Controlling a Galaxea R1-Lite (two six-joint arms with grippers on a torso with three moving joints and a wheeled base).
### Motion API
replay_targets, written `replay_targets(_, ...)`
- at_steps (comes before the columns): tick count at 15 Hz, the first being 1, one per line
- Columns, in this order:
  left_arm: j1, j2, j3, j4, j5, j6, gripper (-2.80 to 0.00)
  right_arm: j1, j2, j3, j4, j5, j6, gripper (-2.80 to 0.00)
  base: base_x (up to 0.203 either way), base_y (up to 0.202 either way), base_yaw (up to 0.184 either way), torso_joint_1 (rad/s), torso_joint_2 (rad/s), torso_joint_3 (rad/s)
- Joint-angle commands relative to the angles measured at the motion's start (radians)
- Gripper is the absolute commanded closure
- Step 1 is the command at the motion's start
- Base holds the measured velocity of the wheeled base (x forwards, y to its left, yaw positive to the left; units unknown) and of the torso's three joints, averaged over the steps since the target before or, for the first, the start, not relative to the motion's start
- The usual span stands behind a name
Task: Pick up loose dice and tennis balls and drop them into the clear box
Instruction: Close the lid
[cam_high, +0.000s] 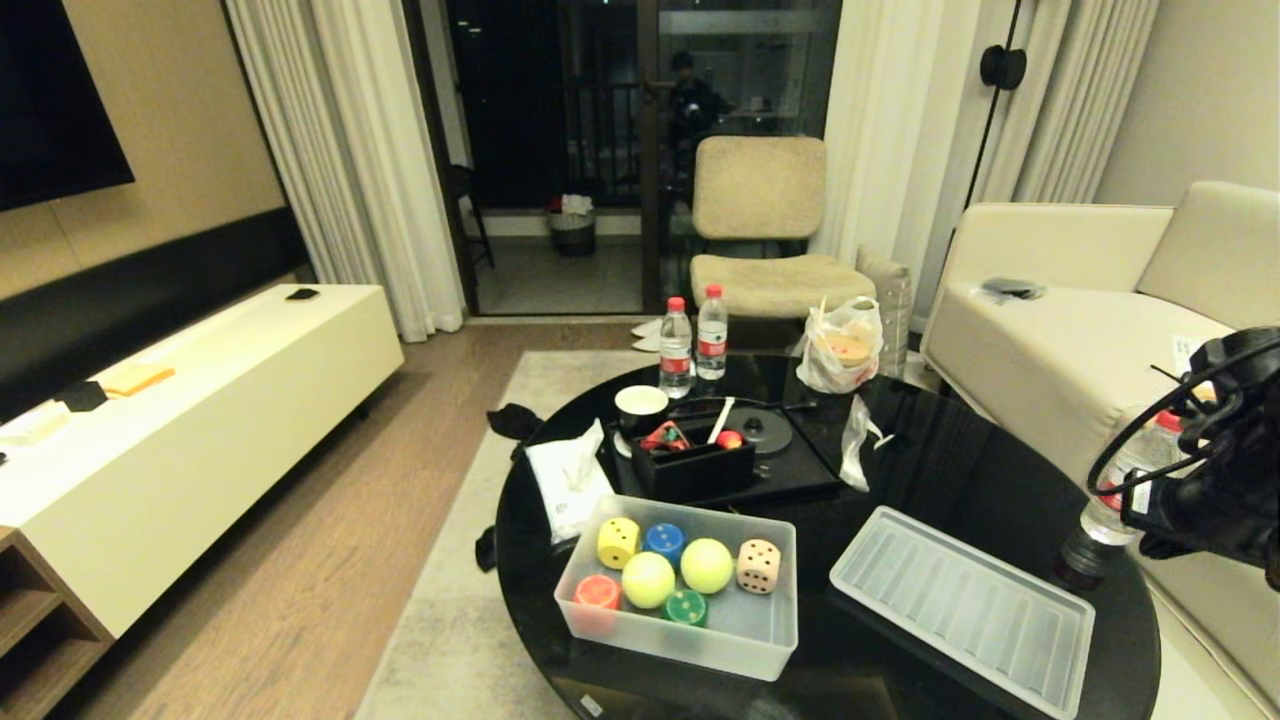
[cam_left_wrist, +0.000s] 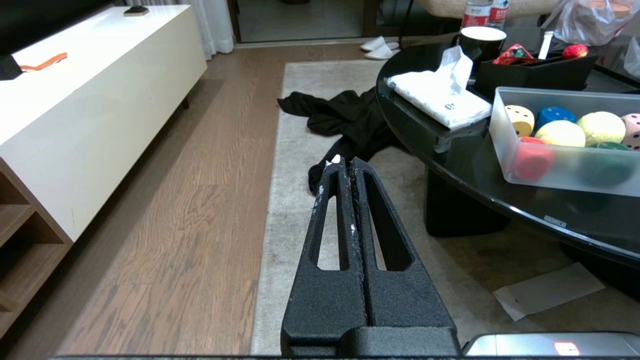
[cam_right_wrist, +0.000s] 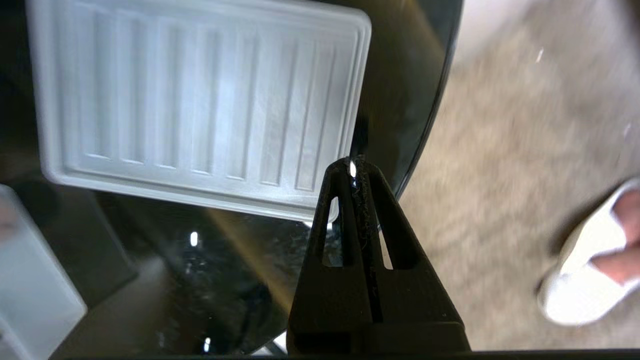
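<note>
Showing only in the right wrist view, a slippered foot (cam_right_wrist: 595, 260) is standing beside the black table (cam_high: 960, 470); both grippers' fingers are pressed together, empty. Dice (cam_high: 758, 566) and tennis balls (cam_high: 707, 565) are sitting inside the clear box (cam_high: 690, 640).

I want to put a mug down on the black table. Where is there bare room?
Bare top lies between the clear box and its lid, and behind the lid toward the sofa side of the table. The far side is crowded: black organiser tray, tissue pack, bottles, plastic bag.
</note>
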Motion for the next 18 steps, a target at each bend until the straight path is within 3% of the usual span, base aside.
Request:
replay_targets(1, 0.000, 0.002, 0.002, 0.000, 0.000, 0.000, 0.00, -0.005, 0.120, -0.023, 0.009, 0.001, 0.021, 0.00, 0.000, 0.000, 0.000, 0.000, 0.00, 0.000)
replay_targets(6, 0.000, 0.002, 0.002, 0.000, 0.000, 0.000, 0.00, -0.005, 0.228, -0.041, 0.009, 0.013, 0.038, 0.00, 0.000, 0.000, 0.000, 0.000, 0.00, 0.000)
replay_targets(7, 0.000, 0.002, 0.002, 0.000, 0.000, 0.000, 0.00, -0.005, 0.248, -0.041, 0.008, 0.012, 0.037, -0.65, 0.000, 0.000, 0.000, 0.000, 0.00, 0.000)
replay_targets(8, -0.001, 0.002, 0.003, 0.000, 0.000, 0.000, 0.00, -0.006, 0.269, -0.041, -0.003, 0.012, 0.037, -2.80, 0.000, 0.000, 0.000, 0.000, 0.00, 0.000)
replay_targets(12, 0.000, 0.002, 0.003, 0.000, 0.000, 0.000, 0.00, -0.010, 0.317, -0.004, -0.092, 0.015, 0.035, -2.80, 0.000, 0.000, 0.000, 0.000, 0.00, 0.000)
replay_targets(18, 0.000, 0.002, 0.002, 0.000, 0.000, 0.000, 0.00, -0.036, 0.352, 0.012, -0.097, 0.030, 0.034, -2.80, 0.000, 0.000, 0.000, 0.000, 0.00, 0.000)
